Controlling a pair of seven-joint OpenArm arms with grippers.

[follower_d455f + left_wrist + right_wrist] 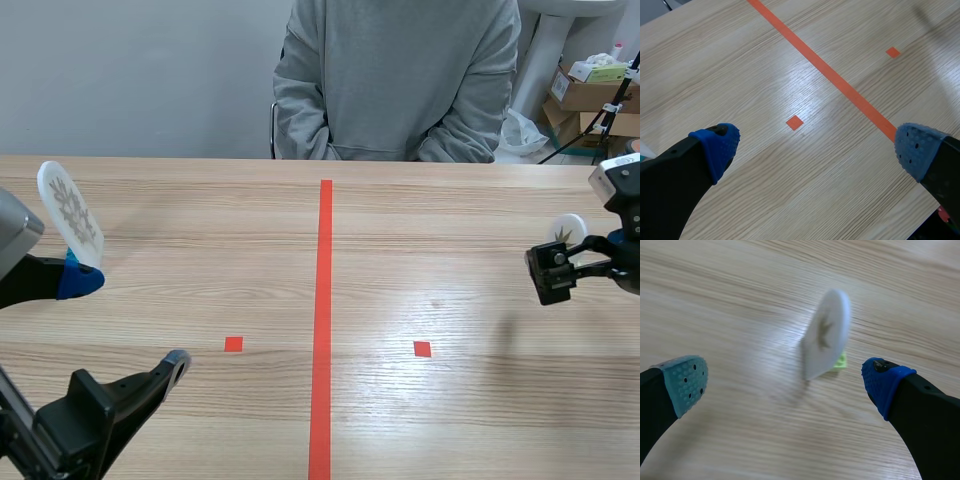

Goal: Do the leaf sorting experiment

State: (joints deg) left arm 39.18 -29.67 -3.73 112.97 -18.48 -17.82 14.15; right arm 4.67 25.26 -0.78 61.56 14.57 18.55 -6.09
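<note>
A white disc with a leaf picture (70,213) stands upright at the table's left, just behind the blue-padded finger of my left gripper (130,320). That gripper (815,150) is open over bare wood, with nothing between its fingers; only a pale sliver at the outer side of one finger hints at the disc. At the right edge a second white leaf disc (569,231) stands tilted on a small green base (840,361). My right gripper (785,385) is open, and this disc (826,339) stands just ahead of the gap, nearer the blue-padded finger.
A red tape line (323,320) runs down the table's middle, with a small red square on each side (233,344) (422,349). A person in a grey sweatshirt (395,75) sits across the table. Cardboard boxes (590,95) stand behind at the right.
</note>
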